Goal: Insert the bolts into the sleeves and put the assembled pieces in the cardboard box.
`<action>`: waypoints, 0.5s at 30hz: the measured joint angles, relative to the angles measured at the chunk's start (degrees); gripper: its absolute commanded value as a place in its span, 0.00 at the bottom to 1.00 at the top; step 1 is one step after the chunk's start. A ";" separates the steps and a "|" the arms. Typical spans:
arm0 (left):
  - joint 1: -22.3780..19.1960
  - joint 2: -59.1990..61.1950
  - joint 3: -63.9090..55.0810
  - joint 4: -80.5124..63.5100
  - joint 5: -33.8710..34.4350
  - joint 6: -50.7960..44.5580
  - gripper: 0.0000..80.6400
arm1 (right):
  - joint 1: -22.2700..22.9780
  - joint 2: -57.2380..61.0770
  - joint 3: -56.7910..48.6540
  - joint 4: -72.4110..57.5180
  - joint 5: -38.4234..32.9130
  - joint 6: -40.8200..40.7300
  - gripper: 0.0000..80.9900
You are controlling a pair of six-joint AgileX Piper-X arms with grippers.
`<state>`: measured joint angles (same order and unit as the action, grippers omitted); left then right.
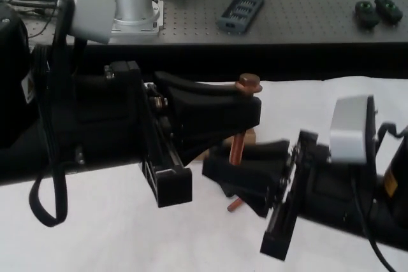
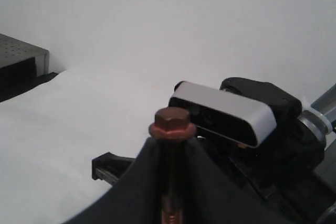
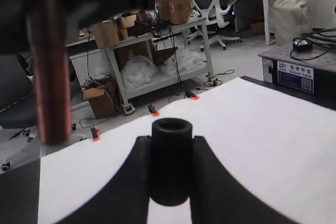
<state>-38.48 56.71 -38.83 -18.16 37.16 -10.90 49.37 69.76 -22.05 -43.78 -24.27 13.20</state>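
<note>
- Two arms meet over the middle of the white cloth (image 1: pixel 127 234), each w/ one part, so the parts can be joined in the air.
- L pincer (image 2: pixel 169 161) is closed on a copper bolt (image 2: pixel 169 123). It pinches the stem just under the head. The head is up & the bare end hangs down, b/c that end has to go in first.
- R pincer (image 3: pixel 170 145) is closed on a black sleeve (image 3: pixel 170 163). The sleeve stands up w/ its hole on top, like a cup waiting to be filled.
- Hole looks empty, so the bolt is not in yet.
- In the right wrist view the bolt's end hangs beside the sleeve & seems a bit higher than the hole. Looks like it needs to slide across till it sits right over the hole, then go straight down.
- Both parts are held straight up. I think that is so the bolt won't jam on the rim.
- 2nd bolt (image 1: pixel 234 206) lies flat on the cloth, near side, under the R pincer. Prob. waiting for its turn.
- Brown bit (image 1: pixel 250 136) just behind the held bolt may be the box. Most of it is hidden, so can't be sure.
- No joined piece is ready for the box yet, so the job looks early on.
</note>
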 measured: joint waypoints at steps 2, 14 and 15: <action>0.00 0.00 0.00 0.13 0.70 0.00 0.01 | 0.00 0.00 -0.27 -0.27 -1.91 0.00 0.04; 2.49 0.00 0.00 0.13 1.70 0.00 0.01 | 0.00 -4.73 0.60 8.38 -6.80 0.13 0.04; 2.87 0.00 0.00 0.13 1.70 0.00 0.01 | 0.00 -5.78 0.82 8.63 -6.80 -0.14 0.04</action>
<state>-35.61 56.71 -38.82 -18.02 38.86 -10.90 49.37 63.98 -21.24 -35.14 -31.07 13.06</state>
